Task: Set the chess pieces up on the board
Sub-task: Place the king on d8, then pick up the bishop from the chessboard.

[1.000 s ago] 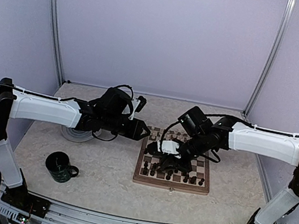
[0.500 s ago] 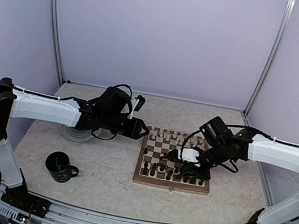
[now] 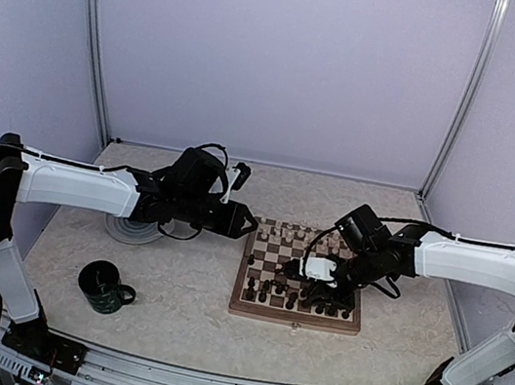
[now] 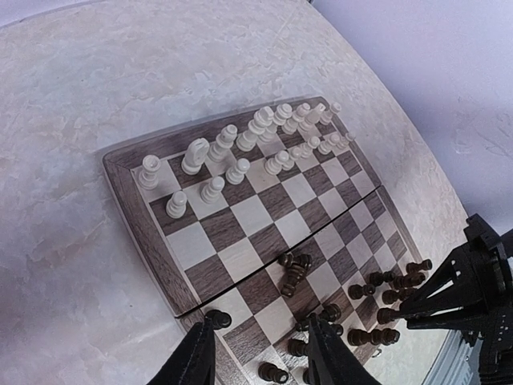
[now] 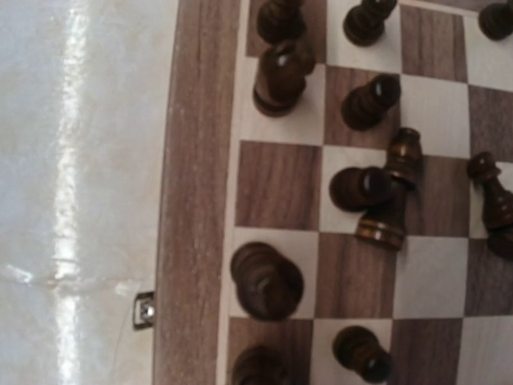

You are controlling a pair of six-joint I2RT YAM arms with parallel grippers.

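Looks roughly half done, with cream chess pieces (image 4: 264, 136) ranked along the far side of the board (image 4: 122, 191), dark pieces (image 4: 293, 269) jumbled nearer, some toppled, left hand (image 4: 260, 353) part open, right hand (image 3: 307, 269) impossible to tell.

brown-and-cream checked board (image 3: 263, 304), dark green mug (image 3: 105, 287)

Grained wood with a soft sheen for the board (image 5: 196, 200). Turned, varnished and glossy on the dark pieces (image 5: 280, 72); smooth, with a duller shine, on the cream pieces (image 4: 196, 156). Bright metal at the clasp (image 5: 144, 310). Marble-patterned, polished and reflective across the table (image 5: 72, 160). Glossy dark glaze on the mug (image 3: 105, 295).
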